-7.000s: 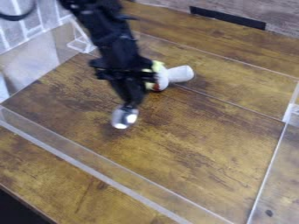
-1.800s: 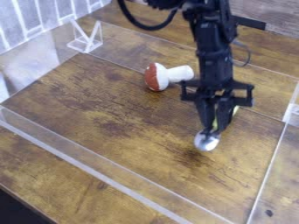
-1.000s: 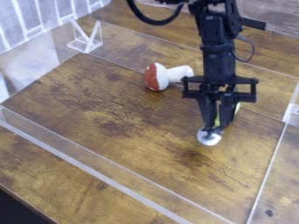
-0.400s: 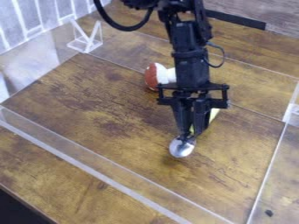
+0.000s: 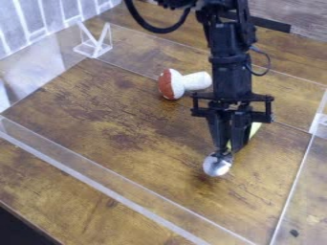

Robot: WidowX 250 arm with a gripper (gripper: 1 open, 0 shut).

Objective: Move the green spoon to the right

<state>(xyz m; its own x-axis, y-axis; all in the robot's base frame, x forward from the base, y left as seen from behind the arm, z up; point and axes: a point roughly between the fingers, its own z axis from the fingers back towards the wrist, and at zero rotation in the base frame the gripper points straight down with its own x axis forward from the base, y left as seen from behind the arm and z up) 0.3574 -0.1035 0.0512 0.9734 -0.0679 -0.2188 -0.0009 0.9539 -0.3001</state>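
Pincer (image 5: 228, 140) clenched on spoon (image 5: 220, 161) handle, bowl hanging low over tabletop (image 5: 102, 115), at five o'clock from mushroom (image 5: 183, 83): steep hold suits setting it down rightward.

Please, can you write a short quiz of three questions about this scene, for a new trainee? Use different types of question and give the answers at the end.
1. True or false: the gripper is shut on the green spoon.
2. Which part of the spoon points down toward the wooden table?
A. the silver bowl
B. the green handle
C. neither, it lies flat
3. Fill in: the toy on the table behind the arm, not held, is a ____.

Key:
1. True. The fingers close on the handle.
2. A. The silver bowl hangs below the fingers.
3. mushroom, lying on its side, apart from the spoon.
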